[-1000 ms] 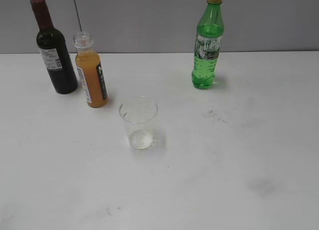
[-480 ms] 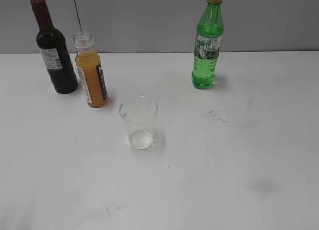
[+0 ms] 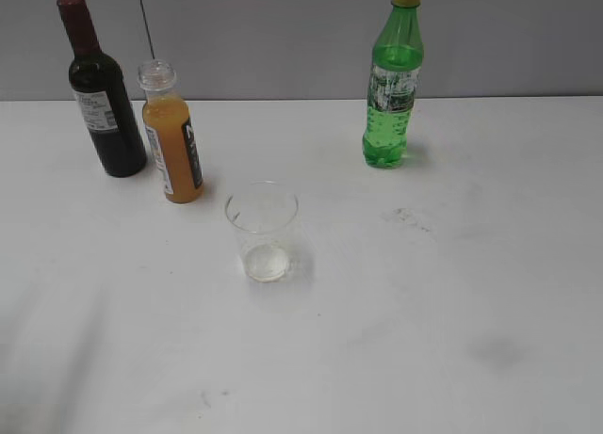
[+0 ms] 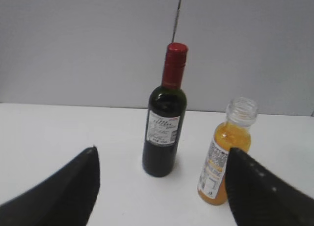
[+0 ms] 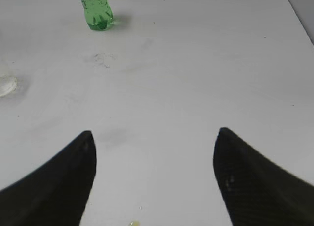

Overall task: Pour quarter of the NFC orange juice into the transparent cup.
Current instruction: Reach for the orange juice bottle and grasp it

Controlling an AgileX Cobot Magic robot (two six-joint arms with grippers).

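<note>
Exterior view: the juice stands upright on the white worktop at the left, its neck uncapped, just beside the wine bottle to its left. The cup stands nearer the camera and to the right of the juice, apart from it and looking empty. The green bottle is well apart on the right. Neither arm shows here.

Left wrist view: the left pincer is spread wide and holds nothing. The juice lies ahead and off to the right, close to the inner edge of the right finger, while the wine bottle sits nearer the middle of the gap. The juice's long axis is vertical, so a side-on grip around its body seems apt, after a shift rightward to centre it.

Right wrist view: the right pincer is also spread and empty, over bare worktop. Only the cup's base shows at the left edge; the juice is out of sight.

The left arm is judged the nearer one.
</note>
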